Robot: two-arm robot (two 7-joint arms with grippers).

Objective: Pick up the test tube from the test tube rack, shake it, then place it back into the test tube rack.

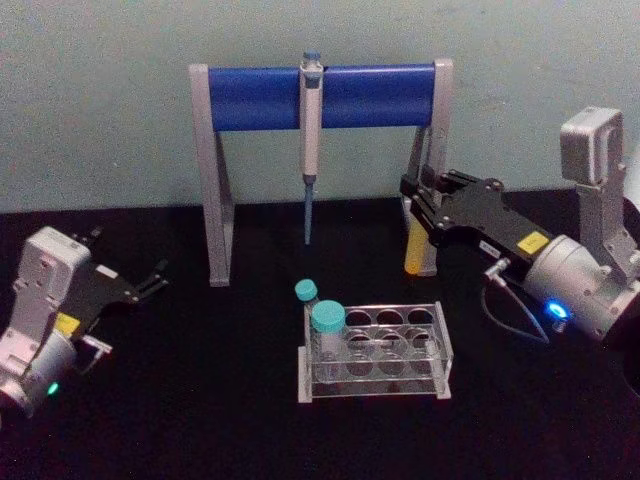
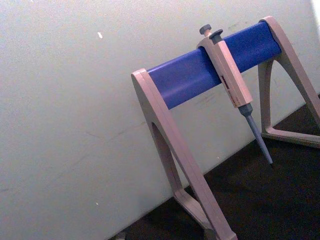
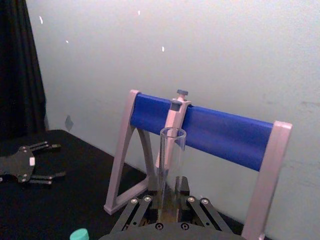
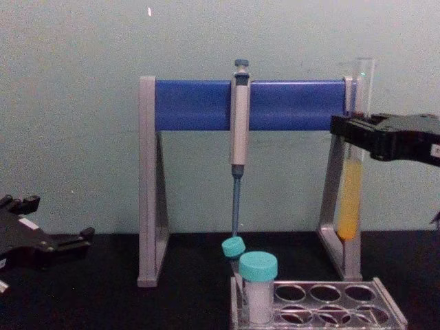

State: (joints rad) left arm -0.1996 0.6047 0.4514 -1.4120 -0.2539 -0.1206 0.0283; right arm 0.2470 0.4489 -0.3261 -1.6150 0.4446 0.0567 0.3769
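Black tabletop, left pincer parked open; right pincer clamps the test tube upright, clear of the rack. Shake step judged due: gentle rocking, firm grip, no spill.

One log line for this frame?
right gripper: shut on test tube, upright, raised behind test tube rack | left gripper: open, parked left | return: not yet done
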